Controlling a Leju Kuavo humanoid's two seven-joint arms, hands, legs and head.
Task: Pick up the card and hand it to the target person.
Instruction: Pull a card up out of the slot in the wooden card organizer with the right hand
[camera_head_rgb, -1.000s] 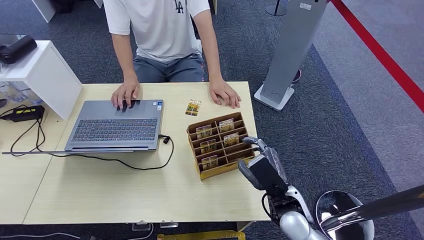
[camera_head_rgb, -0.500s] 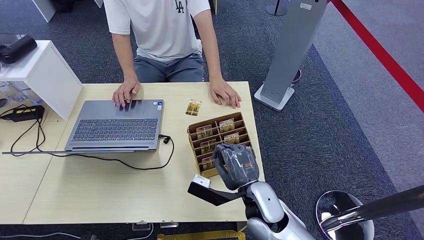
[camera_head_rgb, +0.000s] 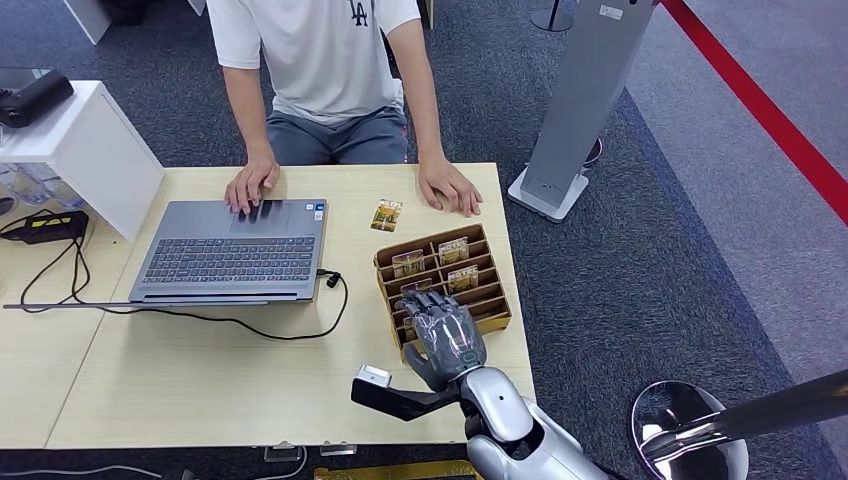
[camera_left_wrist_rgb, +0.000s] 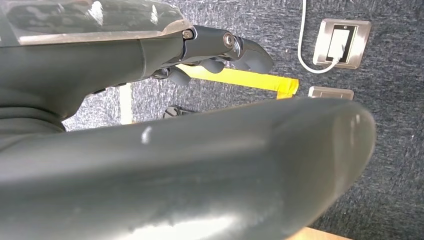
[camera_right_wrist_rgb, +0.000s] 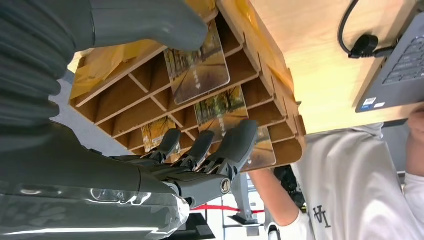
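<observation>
A brown cardboard card holder stands near the table's right edge with picture cards upright in its slots. One loose card lies flat on the table beyond it. My right hand hovers over the holder's near left slots and holds nothing. In the right wrist view its thumb lies at the edge of one card, and its fingers reach in front of another card. My left hand hangs over the floor, its fingers loosely bent and holding nothing.
A person sits across the table, one hand on an open laptop, the other flat on the table. A black cable loops in front of the laptop. A white shelf stands at left, a grey floor stand at right.
My right hand swung in from beyond the table's right edge, turned over, and came down over the holder's near left slots. The person's hands and the loose card have stayed put.
</observation>
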